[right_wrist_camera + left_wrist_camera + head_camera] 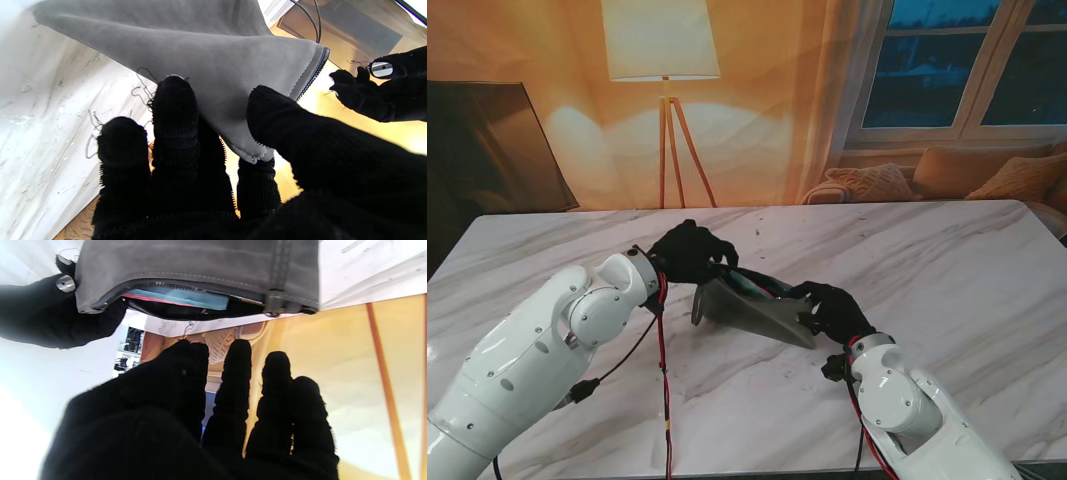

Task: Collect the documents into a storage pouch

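Grey zip pouch (752,312) lying lengthwise left-to-right mid-desk, mouth facing far edge; right hand (832,308) fingers gripping its corner, left hand (689,252) fingers spreading empty.

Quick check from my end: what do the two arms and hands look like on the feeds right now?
Both arms are glossy white, rounded shells with small dark screw holes. The left hand and right hand wear black knitted gloves over five fingers; a silver metal disc shows on one left fingertip. Red and black cables run along the left arm, and similar ones hang by the right wrist.
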